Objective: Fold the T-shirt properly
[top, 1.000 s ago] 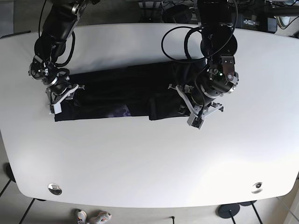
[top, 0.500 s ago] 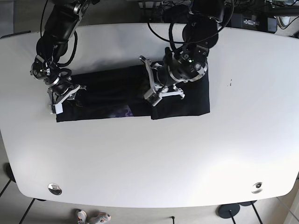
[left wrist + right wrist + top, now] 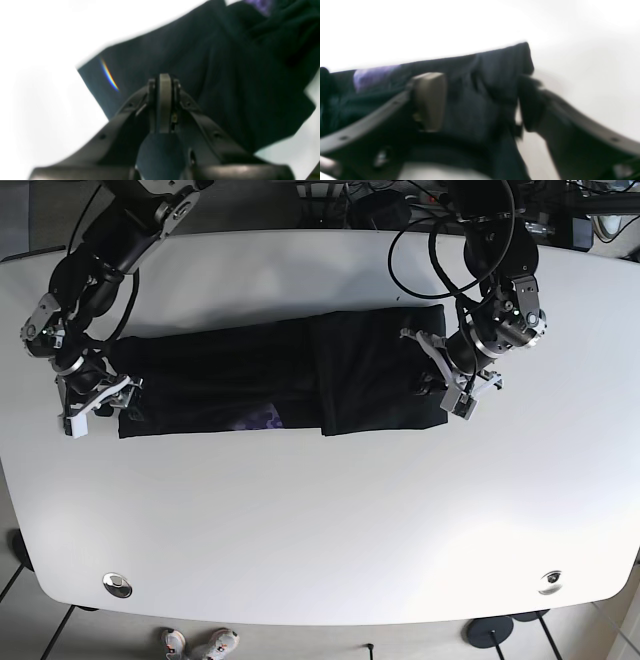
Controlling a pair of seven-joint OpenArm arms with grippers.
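Here: left gripper [image 3: 163, 82] clenched, nothing pinched, poised over the black T-shirt's [image 3: 290, 375] folded end, forearm bent down from the bench's [image 3: 320, 520] far edge. Right gripper [image 3: 480, 100] spread wide, straddling the opposite end's corner, arm angled steeply down. Shirt stretched flat as a band mid-bench.

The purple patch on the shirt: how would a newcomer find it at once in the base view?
Start at the white table and the long dark shirt lying across its middle. Follow the shirt's near edge to just left of the folded-over flap. The purple patch sits there, the only coloured spot on dark cloth.
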